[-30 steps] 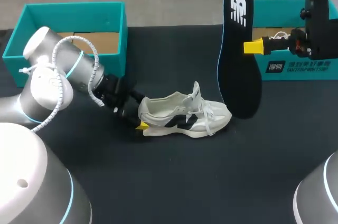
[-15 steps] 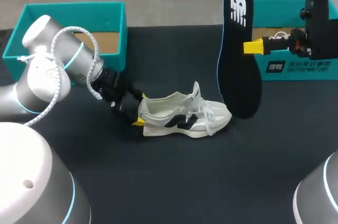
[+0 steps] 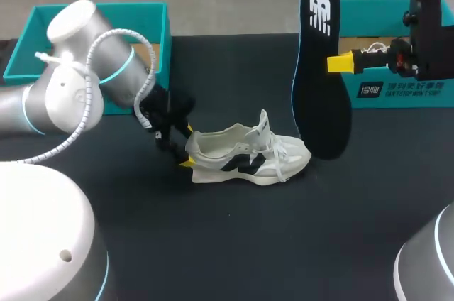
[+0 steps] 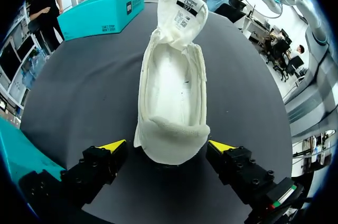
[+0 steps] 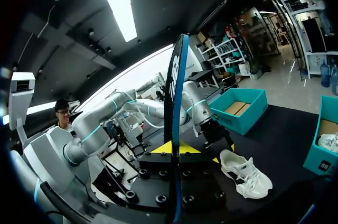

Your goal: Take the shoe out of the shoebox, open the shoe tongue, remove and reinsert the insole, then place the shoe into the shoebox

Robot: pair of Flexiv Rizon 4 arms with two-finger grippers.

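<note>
While the shoe lies on its sole near the middle of the dark bench, heel toward 9 o'clock and toe toward 3 o'clock, the left claw sits at its heel, released. In the left wrist view the claw has one yellow tip on each side of the heel cup, just beside it and not gripping. The tongue is folded up and forward, and its inner face carries a sewn label with small print.

The right claw is clenched on the black insole and holds it upright at about 2 o'clock from the shoe. The insole's upper end bears a white logo. Its lower end hangs just beside the toe, and whether it touches the bench cannot be told. Seen from the right wrist, the insole stands edge-on between the claw's two tips.

A teal shoebox stands at the bench's far edge at 10 o'clock, well apart from the shoe. A second teal box at 2 o'clock has white lettering on its side. Dark bench surface shows between the shoe and both boxes, and from the shoe to the near edge at 6 o'clock.
</note>
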